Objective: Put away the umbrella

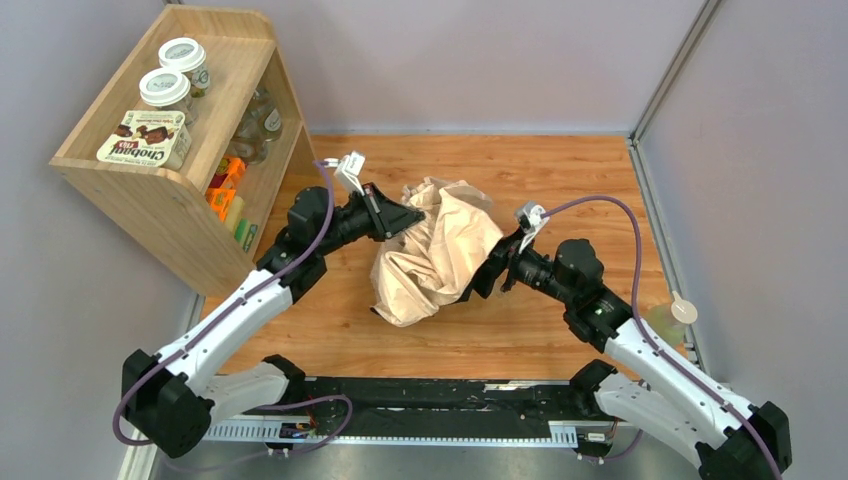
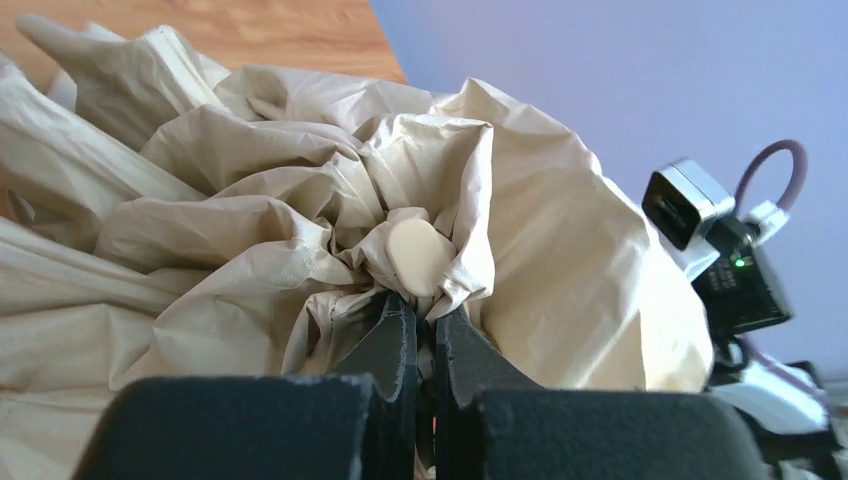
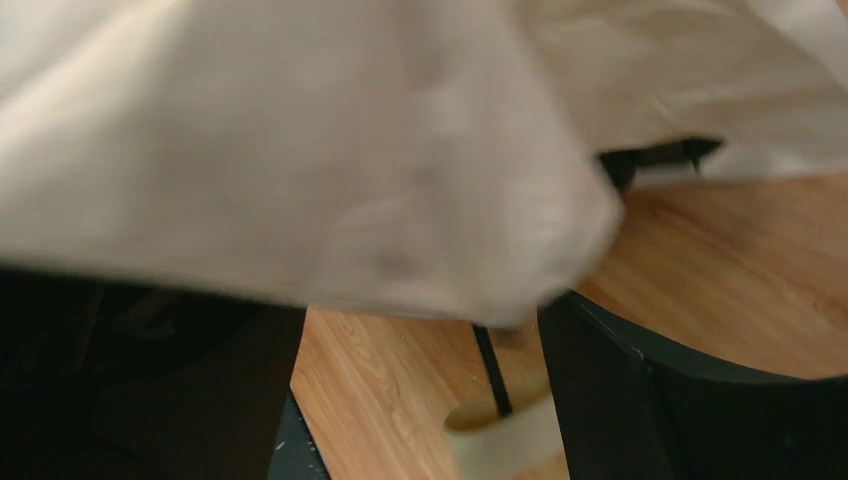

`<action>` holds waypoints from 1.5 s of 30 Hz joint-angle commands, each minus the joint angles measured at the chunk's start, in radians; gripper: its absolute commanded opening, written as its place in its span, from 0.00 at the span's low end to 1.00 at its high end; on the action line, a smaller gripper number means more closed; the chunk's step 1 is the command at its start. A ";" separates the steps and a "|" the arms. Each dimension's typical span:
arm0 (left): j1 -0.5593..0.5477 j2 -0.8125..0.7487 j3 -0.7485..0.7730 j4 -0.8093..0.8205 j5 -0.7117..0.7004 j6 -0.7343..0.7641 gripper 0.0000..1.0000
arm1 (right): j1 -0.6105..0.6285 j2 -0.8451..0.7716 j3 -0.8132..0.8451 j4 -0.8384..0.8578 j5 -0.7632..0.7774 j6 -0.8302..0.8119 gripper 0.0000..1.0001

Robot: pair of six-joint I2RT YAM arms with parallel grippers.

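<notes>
Top view first: your umbrella (image 1: 435,250) hangs crumpled over the middle of the table (image 1: 560,190), canopy loose, right between the two arms. Your left claw (image 1: 405,215) is at its far-left edge, and your right claw (image 1: 490,275) is tucked in at its right side.

Left wrist view: the jaws are squeezed nearly together just under the round cream cap (image 2: 418,255), with folds bunched around the tips. You cannot tell if cloth is nipped.

Right wrist view: it's blurry, with fabric draped across the top. This claw stands wide, with the thin black shaft (image 3: 490,370) and a cream handle (image 3: 500,440) between its fingers.
</notes>
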 commanded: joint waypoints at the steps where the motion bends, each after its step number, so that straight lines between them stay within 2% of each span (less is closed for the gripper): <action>1: 0.005 -0.112 0.085 0.039 -0.169 0.239 0.00 | 0.002 -0.020 0.107 -0.405 0.165 0.263 0.93; 4: 0.006 -0.143 0.083 0.048 -0.280 0.353 0.00 | 0.014 -0.043 0.115 -0.478 0.093 0.375 0.95; 8: 0.006 -0.169 0.068 0.104 -0.392 0.423 0.00 | 0.093 -0.144 0.078 -0.348 0.090 0.487 0.95; 11: 0.006 -0.170 0.080 0.101 -0.398 0.448 0.00 | 0.141 -0.158 0.096 -0.271 0.171 0.527 0.89; 14: 0.006 -0.184 0.071 0.107 -0.399 0.434 0.00 | 0.153 -0.117 0.147 -0.219 0.236 0.576 0.77; 18: 0.006 -0.195 0.063 0.105 -0.389 0.431 0.00 | 0.175 -0.028 0.199 -0.209 0.320 0.618 0.75; 23: 0.006 -0.197 0.053 0.117 -0.369 0.405 0.00 | 0.183 0.112 0.283 -0.155 0.284 0.597 0.67; 27: 0.006 -0.201 0.057 0.101 -0.381 0.402 0.00 | 0.192 0.106 0.262 -0.160 0.276 0.538 0.26; 28: 0.006 -0.204 0.063 0.093 -0.392 0.405 0.00 | 0.190 0.086 0.239 -0.160 0.270 0.523 0.10; 29: 0.006 -0.206 0.068 0.079 -0.395 0.405 0.00 | 0.190 0.063 0.221 -0.168 0.244 0.483 0.00; 32: 0.006 -0.215 0.074 0.064 -0.387 0.419 0.00 | 0.187 -0.061 0.170 -0.234 0.104 0.357 0.00; 36: 0.006 -0.227 0.054 0.082 -0.266 0.461 0.00 | 0.157 -0.254 0.128 -0.213 -0.204 0.356 0.00; 38: 0.006 -0.238 0.027 0.116 -0.222 0.466 0.00 | 0.153 -0.291 0.154 -0.290 -0.272 0.339 0.00; 40: 0.006 -0.246 0.014 0.134 -0.197 0.471 0.00 | 0.153 -0.300 0.200 -0.460 -0.219 0.278 0.00; 42: 0.006 -0.244 0.017 0.136 -0.173 0.477 0.00 | 0.153 -0.278 0.248 -0.656 -0.082 0.195 0.00; 45: 0.006 -0.226 0.033 0.145 -0.105 0.475 0.00 | 0.153 -0.219 0.306 -0.867 0.224 0.147 0.00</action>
